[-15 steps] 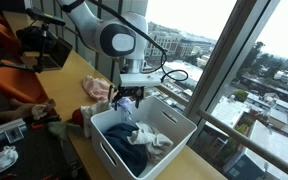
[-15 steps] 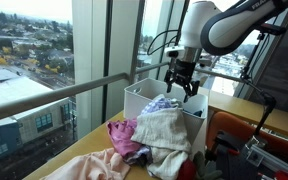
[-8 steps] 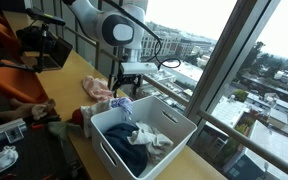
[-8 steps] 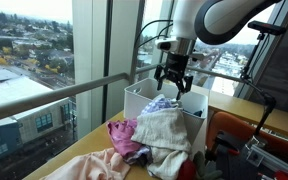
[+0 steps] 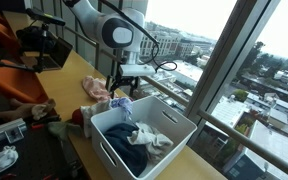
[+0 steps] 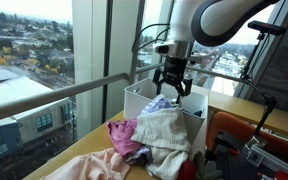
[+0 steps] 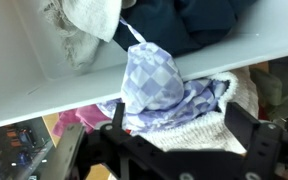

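Gripper (image 6: 171, 91) agape; checked cloth (image 7: 149, 80) crosses bin rim (image 7: 44, 100)

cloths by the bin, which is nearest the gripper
The blue-and-white checked cloth on the bin's rim, just below the gripper; the rest are plain.

gripper (image 6: 171, 88), jaws spread, is hovering just above checked cloth (image 6: 161, 103); cloth is draping over bin (image 6: 136, 98) rim; towel (image 6: 162, 132) and pink cloth (image 6: 121, 136) are lying heaped beside bin.

No text, label, brand, number or sign can be read in any of the views.
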Robot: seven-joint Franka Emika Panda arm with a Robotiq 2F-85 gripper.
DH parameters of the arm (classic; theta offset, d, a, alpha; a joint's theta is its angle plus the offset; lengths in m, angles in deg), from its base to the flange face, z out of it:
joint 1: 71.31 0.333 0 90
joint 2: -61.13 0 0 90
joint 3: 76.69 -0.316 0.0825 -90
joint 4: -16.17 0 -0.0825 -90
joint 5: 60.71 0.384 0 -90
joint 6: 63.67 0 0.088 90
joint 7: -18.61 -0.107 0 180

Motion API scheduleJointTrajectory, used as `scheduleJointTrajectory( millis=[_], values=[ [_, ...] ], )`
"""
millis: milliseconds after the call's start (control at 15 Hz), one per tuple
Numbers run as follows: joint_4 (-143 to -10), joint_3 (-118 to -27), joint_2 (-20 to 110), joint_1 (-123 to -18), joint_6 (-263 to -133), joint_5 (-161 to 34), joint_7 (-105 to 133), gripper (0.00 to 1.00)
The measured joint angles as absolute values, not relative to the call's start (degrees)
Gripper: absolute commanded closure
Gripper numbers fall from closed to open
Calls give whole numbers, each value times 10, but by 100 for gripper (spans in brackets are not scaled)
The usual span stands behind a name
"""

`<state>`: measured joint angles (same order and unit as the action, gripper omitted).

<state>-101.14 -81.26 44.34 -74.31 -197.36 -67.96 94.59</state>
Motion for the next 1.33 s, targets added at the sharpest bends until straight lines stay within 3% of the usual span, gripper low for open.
scheduleJointTrajectory(
  millis=[600,667,733,1333],
  values=[
    [-1010,-821,409,-723,-1960,-670,948,0],
    [-1010,-821,404,-722,-1960,-670,948,7],
    [-1009,-821,398,-722,-1960,-670,948,26],
    [-994,-818,365,-732,-1960,-670,944,95]
  ],
)
